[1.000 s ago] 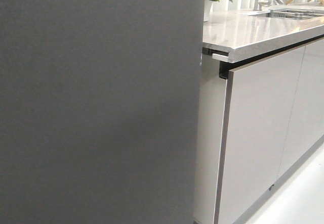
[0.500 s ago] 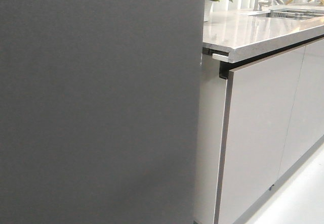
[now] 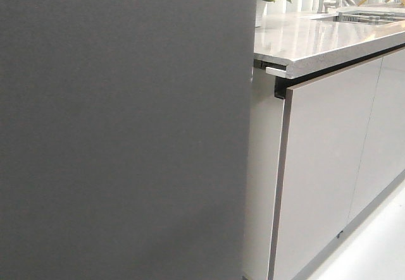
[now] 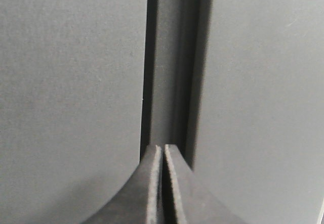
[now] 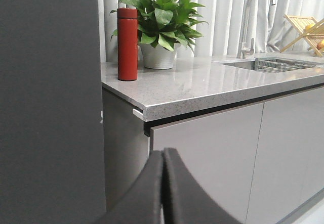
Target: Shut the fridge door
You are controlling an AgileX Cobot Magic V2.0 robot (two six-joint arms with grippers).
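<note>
Fridge door (image 3: 120,128): dark panel filling the front view, apparently nearly shut. Left gripper (image 4: 162,150): closed, empty, at its seam. Right gripper (image 5: 163,155): closed, idle. Risk: fingertips slipping into the seam.

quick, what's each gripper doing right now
Left gripper: closed, holding nothing, at the seam beside the fridge door.
Right gripper: closed, holding nothing.

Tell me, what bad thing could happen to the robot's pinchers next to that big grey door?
The left gripper is shut with its tip right at the narrow seam beside the fridge door, so pushing on might wedge or scrape it there. The right gripper, also shut, points toward the cupboard front under the countertop and may bump it if it swings forward.
</note>
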